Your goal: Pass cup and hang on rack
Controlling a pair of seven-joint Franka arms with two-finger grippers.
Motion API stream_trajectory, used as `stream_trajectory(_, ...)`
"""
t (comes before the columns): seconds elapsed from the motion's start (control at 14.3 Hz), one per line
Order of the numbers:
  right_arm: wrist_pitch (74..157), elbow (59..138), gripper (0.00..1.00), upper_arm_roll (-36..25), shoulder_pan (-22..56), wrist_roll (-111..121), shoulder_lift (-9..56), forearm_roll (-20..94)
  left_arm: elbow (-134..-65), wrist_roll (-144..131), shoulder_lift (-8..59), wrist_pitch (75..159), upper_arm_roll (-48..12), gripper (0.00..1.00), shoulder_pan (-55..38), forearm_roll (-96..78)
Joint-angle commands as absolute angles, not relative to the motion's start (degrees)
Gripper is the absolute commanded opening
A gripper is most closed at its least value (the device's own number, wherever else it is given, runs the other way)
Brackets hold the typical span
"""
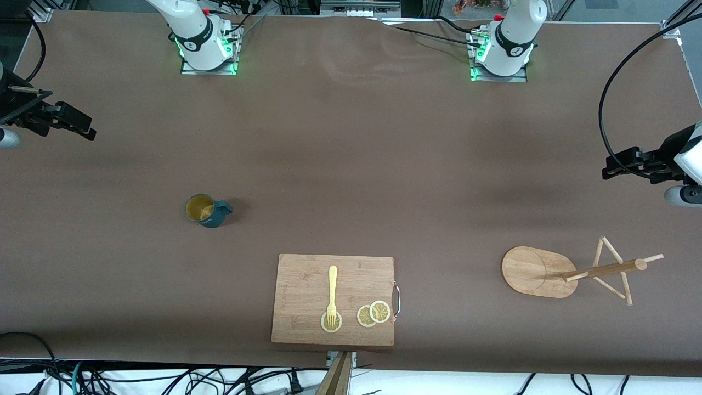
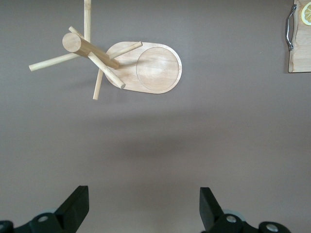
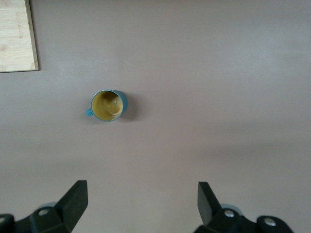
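Front view. Desk (image 1: 351, 153): brown surface carrying every item listed. Cup (image 1: 207, 210): dark teal, upright, tan inside showing, handle pointing toward the left arm's end; it stands alone on the desk toward the right arm's end, farther from the camera than the board. Board (image 1: 333, 299): rectangular wood with a metal handle (image 1: 396, 299) on the edge facing the rack. On the board: a yellow fork (image 1: 332, 293) with its tines on one lemon slice (image 1: 330, 322), and two overlapping lemon slices (image 1: 373, 314) beside it. Rack (image 1: 570, 271): oval wooden base, post and thin pegs, empty, toward the left arm's end. Right pincer (image 1: 81, 127): in the air over the desk's edge at the right arm's end, well apart from the cup. Left pincer (image 1: 614, 167): in the air over the left arm's end of the desk, near the rack but not over it. Both arms wait.

Left wrist view. Left pincer (image 2: 145, 206): fingers (image 2: 75, 206) spread wide, nothing between them. Rack (image 2: 155, 70) seen from above, pegs bare. Board corner (image 2: 299, 48) with its handle at the picture's edge.

Right wrist view. Right pincer (image 3: 143, 204): fingers (image 3: 75, 201) spread wide, nothing between them. Cup (image 3: 109, 105) upright on bare desk, clear of the fingers. Board corner (image 3: 17, 36) at the picture's edge.
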State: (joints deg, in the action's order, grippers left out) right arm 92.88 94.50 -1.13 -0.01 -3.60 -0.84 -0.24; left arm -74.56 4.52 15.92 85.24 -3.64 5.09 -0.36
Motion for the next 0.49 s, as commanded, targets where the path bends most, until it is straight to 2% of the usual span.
stream_trajectory(0.0, 92.55, 94.92, 1.00, -1.14, 0.09, -4.04, -1.67, -0.26, -72.51, 4.66, 16.79, 84.64, -3.60, 1.00, 4.92, -0.70)
stream_trajectory(0.42, 92.55, 94.92, 1.00, -1.14, -0.09, -4.31, -1.67, -0.26, -72.51, 4.66, 16.79, 84.64, -3.60, 1.00, 4.92, -0.79)
